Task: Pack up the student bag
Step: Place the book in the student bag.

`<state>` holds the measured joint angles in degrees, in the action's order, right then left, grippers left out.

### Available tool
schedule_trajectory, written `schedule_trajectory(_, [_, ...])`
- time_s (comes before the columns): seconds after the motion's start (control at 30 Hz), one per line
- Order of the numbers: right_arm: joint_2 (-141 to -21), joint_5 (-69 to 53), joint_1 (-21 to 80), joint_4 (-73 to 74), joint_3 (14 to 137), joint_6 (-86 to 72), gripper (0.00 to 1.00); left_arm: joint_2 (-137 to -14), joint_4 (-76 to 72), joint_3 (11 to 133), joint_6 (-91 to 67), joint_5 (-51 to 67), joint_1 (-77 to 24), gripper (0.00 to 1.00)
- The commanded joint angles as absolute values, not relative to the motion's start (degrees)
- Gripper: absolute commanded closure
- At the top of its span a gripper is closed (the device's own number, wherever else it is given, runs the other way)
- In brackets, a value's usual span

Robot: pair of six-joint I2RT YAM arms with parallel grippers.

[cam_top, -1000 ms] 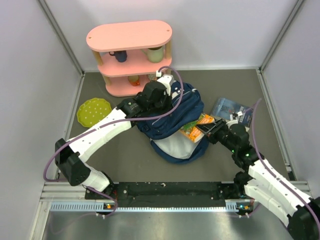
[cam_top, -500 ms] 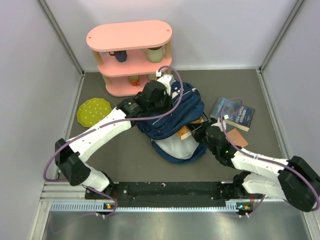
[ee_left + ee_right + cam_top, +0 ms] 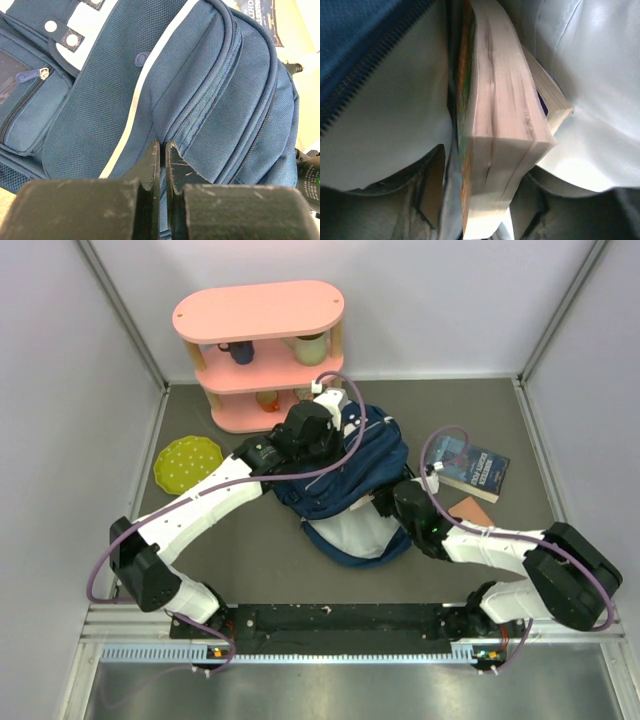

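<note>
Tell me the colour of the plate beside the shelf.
Lime green plate, faintly dotted; the top view shows it best.

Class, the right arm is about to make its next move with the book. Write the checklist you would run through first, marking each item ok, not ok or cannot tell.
1. Left claw shut on the student bag fabric beside a zip: ok.
2. Thick book inside the bag's opening: ok.
3. Thinner book lies beside it without blocking it: ok.
4. Right claw clear of the thick book: cannot tell.
5. Blue book packed: not ok, it lies outside the bag.
</note>
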<state>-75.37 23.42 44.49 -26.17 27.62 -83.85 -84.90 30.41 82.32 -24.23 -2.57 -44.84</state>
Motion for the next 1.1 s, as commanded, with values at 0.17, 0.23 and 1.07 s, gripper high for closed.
schedule_trajectory(0.17, [-69.4,16.4,45.4,-23.4,21.9,-78.7,0.26,-81.9,20.6,84.1,-27.0,-2.3,-43.9,1.00])
schedule_trajectory(0.23, [-68.0,16.2,45.2,-21.3,21.7,-78.2,0.24,-81.9,20.5,83.8,-26.9,-2.3,-43.8,1.00])
schedule_trajectory(1.07, [-75.4,14.0,44.1,-22.8,32.3,-77.4,1.00,-80.5,19.7,81.6,-28.3,-0.9,-42.9,1.00])
